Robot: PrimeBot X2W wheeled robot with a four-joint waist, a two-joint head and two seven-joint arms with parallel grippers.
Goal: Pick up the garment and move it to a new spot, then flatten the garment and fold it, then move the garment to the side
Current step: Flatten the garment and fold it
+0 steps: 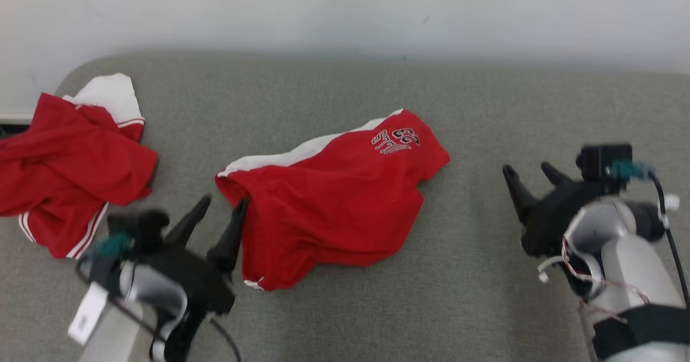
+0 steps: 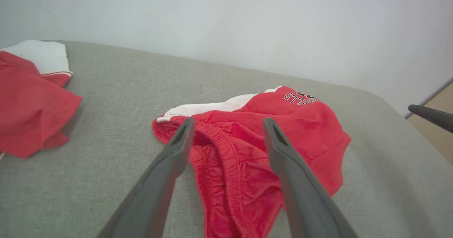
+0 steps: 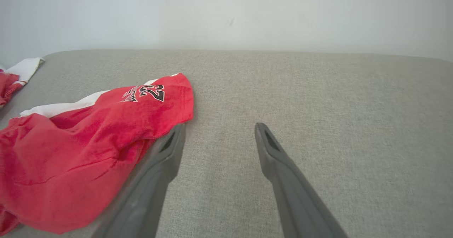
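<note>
Garment (image 1: 329, 206) centred on padded surface (image 1: 485, 297), second garment (image 1: 64, 168) left of it, wall (image 1: 345, 12) behind

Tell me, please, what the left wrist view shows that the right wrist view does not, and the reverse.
Left wrist, not right wrist: the open left gripper and the elastic waistband seen between its fingers.
Right wrist, not left wrist: the open right gripper with both fingers over bare cushion.
Both: the red shorts with white stripe and print, a second red garment at the left, the cushion, the white wall.
</note>
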